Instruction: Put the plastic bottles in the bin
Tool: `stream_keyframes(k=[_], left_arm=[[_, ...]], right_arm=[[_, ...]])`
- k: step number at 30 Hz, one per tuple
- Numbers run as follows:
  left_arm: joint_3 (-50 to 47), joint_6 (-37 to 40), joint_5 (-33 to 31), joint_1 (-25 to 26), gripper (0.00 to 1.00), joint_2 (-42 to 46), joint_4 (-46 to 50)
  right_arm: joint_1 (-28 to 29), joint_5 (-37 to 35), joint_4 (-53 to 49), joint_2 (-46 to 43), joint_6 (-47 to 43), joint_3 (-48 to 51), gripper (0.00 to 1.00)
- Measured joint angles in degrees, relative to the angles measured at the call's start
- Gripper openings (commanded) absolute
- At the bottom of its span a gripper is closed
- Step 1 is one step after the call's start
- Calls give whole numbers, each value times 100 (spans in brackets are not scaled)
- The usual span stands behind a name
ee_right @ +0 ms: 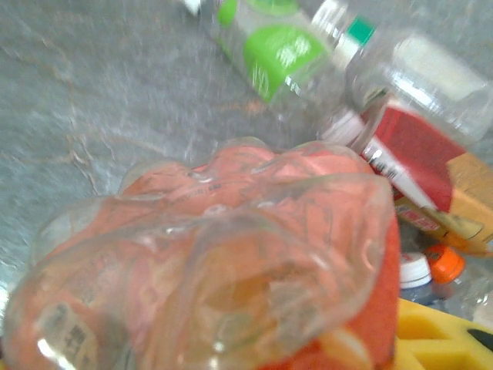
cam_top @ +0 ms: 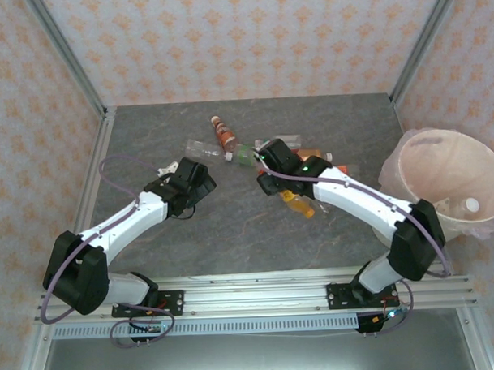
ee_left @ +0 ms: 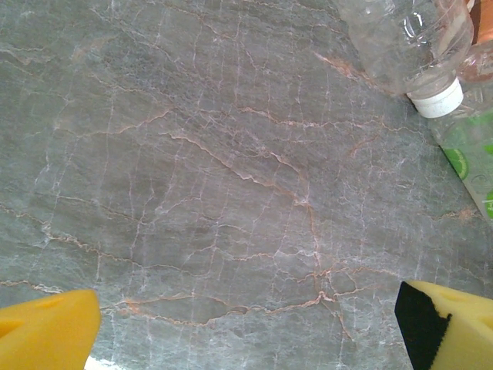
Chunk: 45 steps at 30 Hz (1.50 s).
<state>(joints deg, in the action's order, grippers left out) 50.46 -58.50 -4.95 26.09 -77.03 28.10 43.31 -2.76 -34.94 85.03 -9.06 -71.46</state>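
Crushed orange bottle (ee_right: 223,262) sits right up against my right wrist lens, pinched in the right gripper (cam_top: 265,162) over the table (cam_top: 232,226). It is just beside a green-labelled bottle (ee_right: 277,50) and well apart from the bin (cam_top: 441,174). My left gripper (ee_left: 246,331) hangs wide open, holding nothing, with a white-capped bottle (ee_left: 408,38) ahead of it.
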Motion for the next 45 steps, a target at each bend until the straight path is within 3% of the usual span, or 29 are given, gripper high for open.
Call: stream_keyframes(k=[12, 23, 33, 45], left_arm=[[0, 0, 2, 0, 100, -66, -2], [0, 0, 9, 0, 100, -186, -4], [7, 0, 15, 0, 100, -212, -9], [76, 142, -61, -37, 100, -175, -42]], right_arm=[[-511, 31, 717, -1427, 267, 68, 38], [-1231, -50, 1003, -2271, 496, -323, 37], [-2588, -833, 957, -2455, 385, -1541, 34], [-4135, -1596, -271, -2439, 188, -2664, 34]])
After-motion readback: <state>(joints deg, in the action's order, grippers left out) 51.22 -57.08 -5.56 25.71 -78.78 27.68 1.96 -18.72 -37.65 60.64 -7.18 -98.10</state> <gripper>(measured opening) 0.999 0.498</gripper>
